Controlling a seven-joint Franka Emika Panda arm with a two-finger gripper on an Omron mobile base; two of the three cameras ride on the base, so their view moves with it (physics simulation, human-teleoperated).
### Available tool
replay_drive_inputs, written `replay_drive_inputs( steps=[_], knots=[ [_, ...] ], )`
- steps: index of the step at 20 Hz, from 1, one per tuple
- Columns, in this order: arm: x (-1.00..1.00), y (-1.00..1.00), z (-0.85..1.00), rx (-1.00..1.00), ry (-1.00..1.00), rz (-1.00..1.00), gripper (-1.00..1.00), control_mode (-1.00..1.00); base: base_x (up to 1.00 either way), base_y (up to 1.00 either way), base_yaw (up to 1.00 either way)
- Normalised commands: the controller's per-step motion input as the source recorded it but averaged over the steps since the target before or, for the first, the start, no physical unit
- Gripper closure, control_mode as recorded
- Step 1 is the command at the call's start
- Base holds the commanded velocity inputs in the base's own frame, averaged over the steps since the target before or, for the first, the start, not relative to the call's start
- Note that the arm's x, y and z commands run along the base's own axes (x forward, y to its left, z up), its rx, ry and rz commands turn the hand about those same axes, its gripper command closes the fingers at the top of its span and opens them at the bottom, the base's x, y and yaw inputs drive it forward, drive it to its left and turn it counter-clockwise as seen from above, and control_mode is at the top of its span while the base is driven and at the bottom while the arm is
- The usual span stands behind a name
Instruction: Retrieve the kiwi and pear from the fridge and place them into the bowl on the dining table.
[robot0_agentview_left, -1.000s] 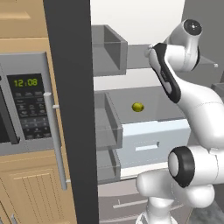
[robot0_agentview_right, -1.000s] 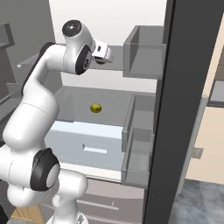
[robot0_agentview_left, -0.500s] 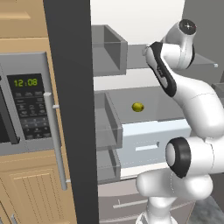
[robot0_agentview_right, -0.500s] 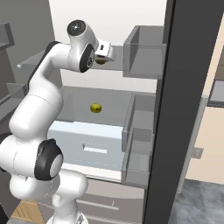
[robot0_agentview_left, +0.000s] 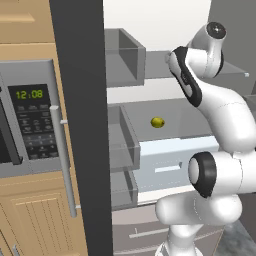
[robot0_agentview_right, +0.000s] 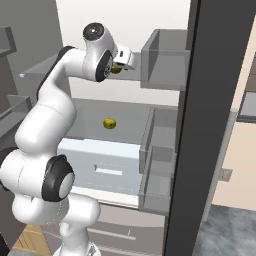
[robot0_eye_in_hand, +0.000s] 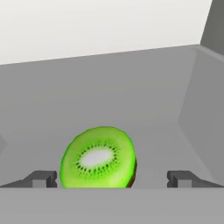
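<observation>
On the upper shelf (robot0_eye_in_hand: 131, 100) of the open fridge (robot0_agentview_right: 220, 100), the kiwi (robot0_eye_in_hand: 99, 158) lies cut face toward the hand camera, well in from the shelf's back edge and apart from its right wall. We see the gripper (robot0_eye_in_hand: 111, 178) with its fingers spread wide and the kiwi between them. The two dark fingertips (robot0_eye_in_hand: 41, 178) stand one on each side of the fruit, neither touching it.

The relation that governs the coming move is this: the kiwi lies straight ahead of the gripper along its approach line, slightly toward the left finger in the hand view. The fruit shows as a short oval, its longer dimension running roughly across the gap between the fingers. We judge that a short advance with a small sideways correction would centre it before closing. We cannot tell from these views how deep the fingers already reach past the fruit's near face.

In the right base view the gripper (robot0_agentview_right: 125, 58) sits at the upper shelf's front edge, with the kiwi (robot0_agentview_right: 116, 69) just beside it.

One shelf lower (robot0_agentview_left: 165, 112), a small yellow-green fruit (robot0_agentview_left: 157, 122), presumably the pear, rests near the middle, above the pale drawer (robot0_agentview_left: 172, 162). It is untouched.
</observation>
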Motion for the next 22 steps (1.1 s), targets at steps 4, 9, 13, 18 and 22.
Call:
replay_drive_inputs(
  steps=[4,9,13,18,22],
  knots=[
    [0.03,0.00,-0.13,0.00,0.00,0.00,-1.00,-1.00,0.00,0.00,0.00],
    [0.19,0.00,-0.22,0.00,0.00,0.00,-1.00,-1.00,0.00,0.00,0.00],
    [0.23,0.00,-0.21,0.00,0.00,0.00,-1.00,-1.00,0.00,0.00,0.00],
    [0.18,0.00,-0.15,0.00,0.00,0.00,-1.00,-1.00,0.00,0.00,0.00],
    [0.08,0.00,-0.07,0.00,0.00,0.00,-1.00,-1.00,0.00,0.00,0.00]
  ],
)
